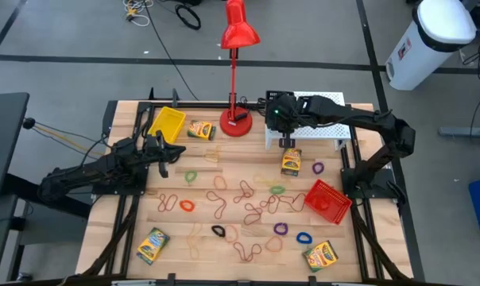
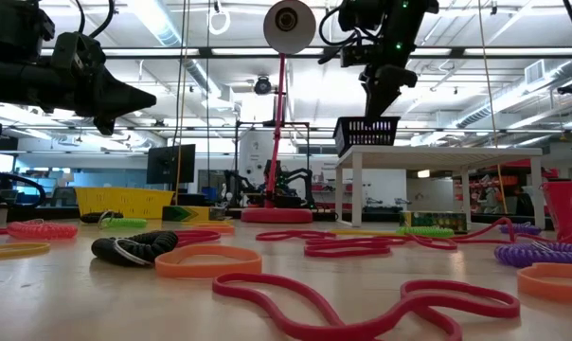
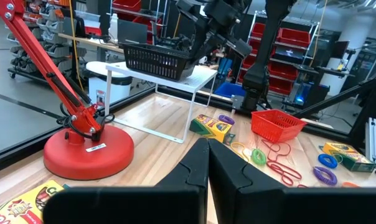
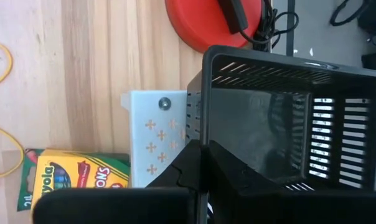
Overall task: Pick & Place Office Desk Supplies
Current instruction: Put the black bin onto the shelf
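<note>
A black mesh bin (image 4: 269,112) stands on a small white stand (image 3: 175,81) at the table's far right. My right gripper (image 4: 203,163) comes down on it from above, shut at the bin's rim. My left gripper (image 3: 208,168) hangs shut and level over the table's left side, holding nothing. Yellow-and-green crayon boxes (image 1: 291,161) (image 1: 201,129) (image 1: 152,244) lie flat on the wood. Coloured rubber-band loops (image 1: 240,199) are strewn across the middle. A yellow bin (image 1: 167,123) sits at the far left and a red bin (image 1: 329,199) at the right. My right gripper meets the black bin at the top of one side wall (image 4: 198,134). The wall runs into the seam between the two fingers, as if pinched there. The fingers (image 2: 376,106) slant down from above. The bin sits upright with its bottom on the white stand.
A tall red desk lamp stands on its round base (image 1: 236,125) at the far middle, just beside the stand. One crayon box lies right in front of the stand's near edge. Another crayon box (image 1: 321,255) lies near the front right corner.
</note>
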Motion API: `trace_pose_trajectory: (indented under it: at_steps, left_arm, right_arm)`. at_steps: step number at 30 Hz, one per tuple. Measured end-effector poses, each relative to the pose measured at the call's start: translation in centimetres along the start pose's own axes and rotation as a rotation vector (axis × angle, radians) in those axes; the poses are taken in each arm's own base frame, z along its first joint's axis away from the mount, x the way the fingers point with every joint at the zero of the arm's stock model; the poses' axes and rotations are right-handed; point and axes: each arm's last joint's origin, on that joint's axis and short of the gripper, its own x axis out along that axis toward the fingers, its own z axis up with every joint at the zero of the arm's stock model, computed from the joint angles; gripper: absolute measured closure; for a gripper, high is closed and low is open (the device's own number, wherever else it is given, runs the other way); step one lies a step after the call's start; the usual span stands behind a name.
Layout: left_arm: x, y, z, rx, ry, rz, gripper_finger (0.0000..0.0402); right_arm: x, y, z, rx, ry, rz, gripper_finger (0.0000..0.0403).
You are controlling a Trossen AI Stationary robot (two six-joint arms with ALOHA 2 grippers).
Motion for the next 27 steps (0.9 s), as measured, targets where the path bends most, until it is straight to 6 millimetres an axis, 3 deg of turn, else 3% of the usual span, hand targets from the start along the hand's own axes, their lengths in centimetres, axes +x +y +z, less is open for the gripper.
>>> trace_pose_trajectory:
  at_steps: [11, 23, 27]
  left_arm:
    - [0.0, 0.0, 0.0, 0.000, 0.000, 0.000, 0.0394]
    - [0.0, 0.0, 0.0, 0.000, 0.000, 0.000, 0.0394]
    - [0.0, 0.0, 0.0, 0.000, 0.000, 0.001, 0.0394]
  right_arm:
    - [0.0, 0.0, 0.0, 0.001, 0.005, 0.002, 0.0375]
    - [-0.1, 0.2, 0.4, -0.002, -0.018, -0.040, 0.0331]
    - [-1.3, 0.8, 1.0, -0.018, -0.058, -0.128, 0.0311]
